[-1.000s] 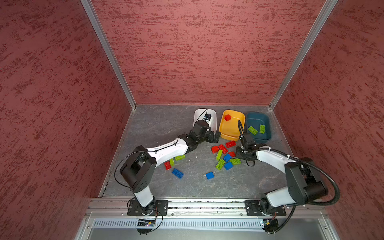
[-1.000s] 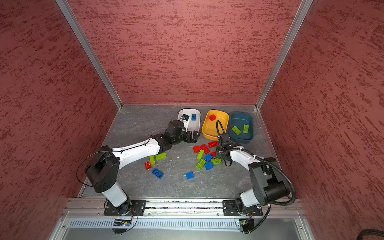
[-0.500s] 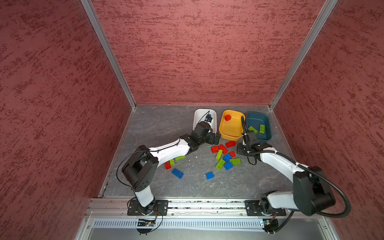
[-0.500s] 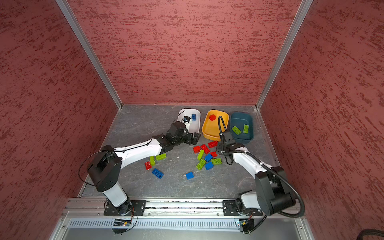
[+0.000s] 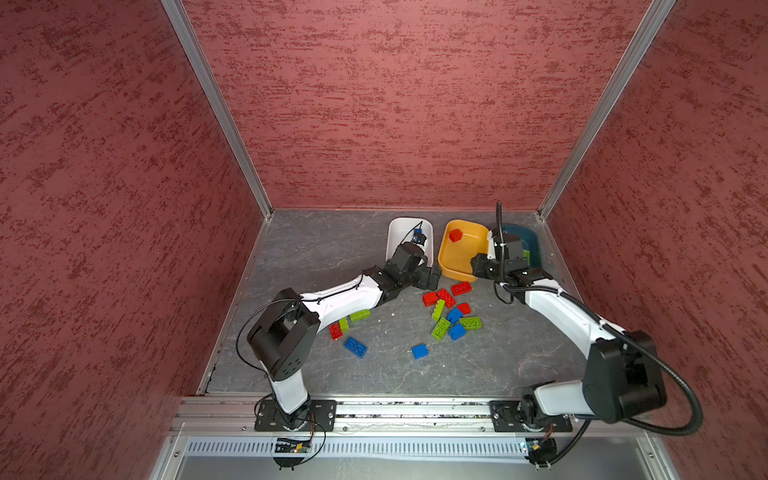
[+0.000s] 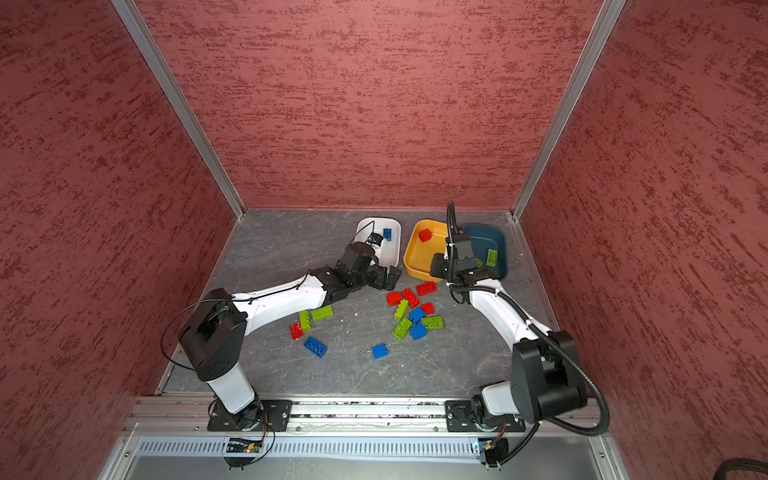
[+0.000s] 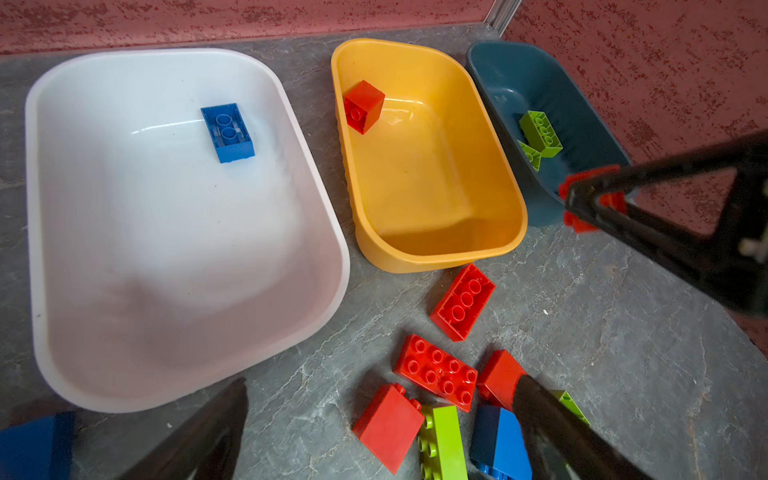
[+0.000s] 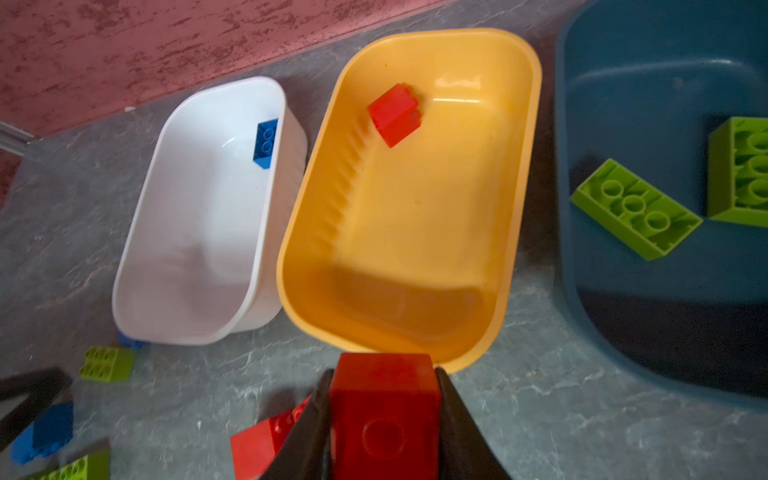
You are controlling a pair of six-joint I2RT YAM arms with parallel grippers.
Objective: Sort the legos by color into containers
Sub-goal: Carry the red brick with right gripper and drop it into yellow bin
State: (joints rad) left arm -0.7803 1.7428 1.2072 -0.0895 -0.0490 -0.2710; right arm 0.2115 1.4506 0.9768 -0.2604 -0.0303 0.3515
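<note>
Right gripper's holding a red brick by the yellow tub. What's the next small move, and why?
Probably move forward over the yellow tub and open. The right gripper is shut on a red brick just short of its rim, and that tub holds a red cube.

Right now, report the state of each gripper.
Left gripper: open, holding nothing.
Right gripper: shut on a red lego.

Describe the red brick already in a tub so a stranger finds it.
Three plastic tubs sit near the back wall; take the middle, yellow-orange one. In its far corner lies a small square red plastic brick, the only red one inside any tub.
</note>
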